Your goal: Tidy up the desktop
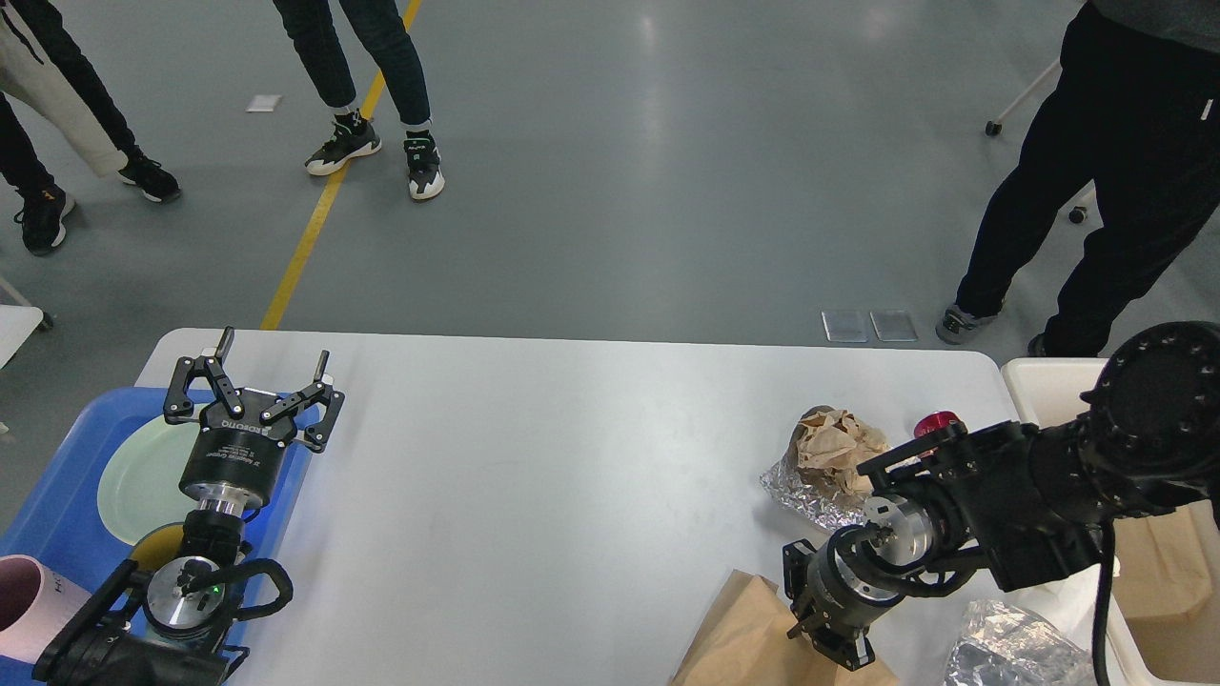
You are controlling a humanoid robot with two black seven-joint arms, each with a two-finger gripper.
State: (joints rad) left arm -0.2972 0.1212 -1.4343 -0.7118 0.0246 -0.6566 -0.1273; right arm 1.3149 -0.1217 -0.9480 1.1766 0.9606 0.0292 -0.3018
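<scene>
Two claws noted. Left claw [271, 374] spread wide, empty, above blue tray [57, 476]. Right claw [827, 640] points down onto brown paper bag [739, 634], presumably to bin it; its grip cannot be told. White table [553, 495] spans the foreground.

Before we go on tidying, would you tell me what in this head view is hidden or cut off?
- Right tool: points down over the brown paper bag, seen end-on; open or shut cannot be told.
- Small red round object: mostly behind the right arm.
- Pink cylindrical cup: cut by the left edge.
- Yellow item on the blue plastic tray: hidden by the left arm.
- Cream-white plastic bin: contents largely covered by the right arm.
</scene>
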